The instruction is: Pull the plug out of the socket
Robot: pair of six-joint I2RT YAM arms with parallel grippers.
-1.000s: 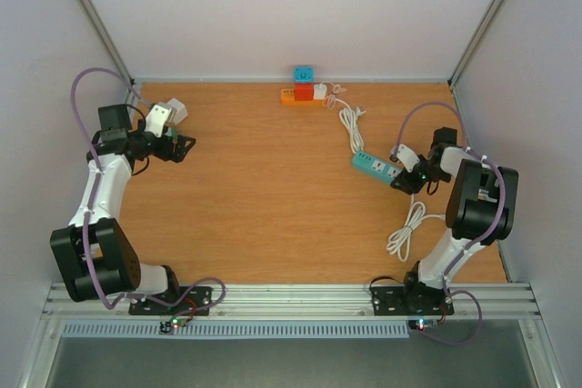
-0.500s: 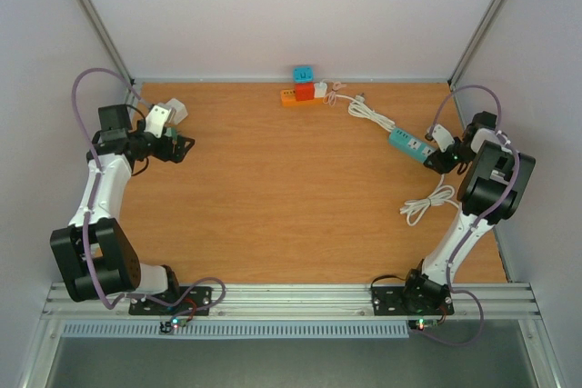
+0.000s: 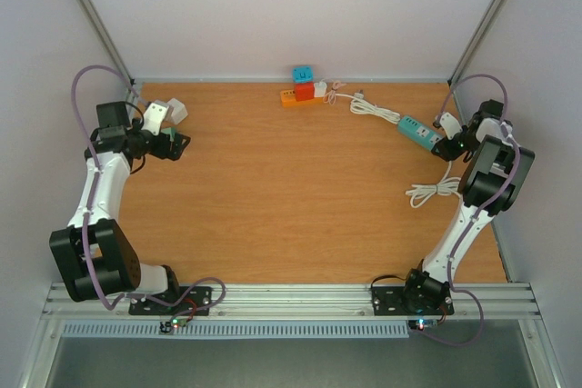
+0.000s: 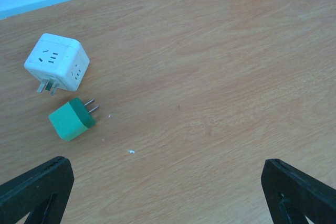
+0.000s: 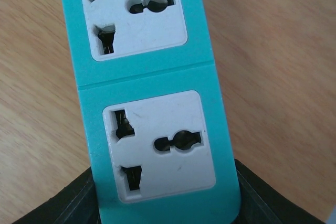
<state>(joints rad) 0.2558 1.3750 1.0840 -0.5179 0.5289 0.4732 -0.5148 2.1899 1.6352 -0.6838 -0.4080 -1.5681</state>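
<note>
- Far right of the table point(image 3: 273, 206), the right gripper point(image 3: 442, 142) is clamped on the near end of the teal power strip point(image 3: 416, 129). Its wrist view shows dark fingers point(image 5: 71, 203) on both sides of the strip and two empty sockets.
- The task's plug appears to be the white plug point(image 3: 320, 90) seated on the orange strip point(image 3: 289, 96) at the far edge, centre. A red block point(image 3: 304, 91) sits beside it and a blue cube point(image 3: 303, 74) just beyond. From above it cannot be made out whether this plug ends the white cord.
- First risk: the white cord point(image 3: 373, 110) runs from the teal power strip leftward toward that cluster. Nothing pins the orange strip, so a harder pull to the right would likely drag it across the table rather than free the plug.
- Second risk: the grip sits on the strip's very end. A sideways tug could let the smooth plastic twist or slip out of the fingers.
- Third risk: a loose coil of cord point(image 3: 432, 192) lies just beside the right arm on its near side, where a swing back could snag it.
- Far left, the left gripper point(image 4: 168, 190) hangs spread wide, holding nothing. Below it a green plug point(image 4: 71, 120) and a white cube adapter point(image 4: 56, 62) lie just beside each other, not touching. This gripper is well apart from the orange strip and cannot brace it from here. A careless descent could knock the two loose pieces.
</note>
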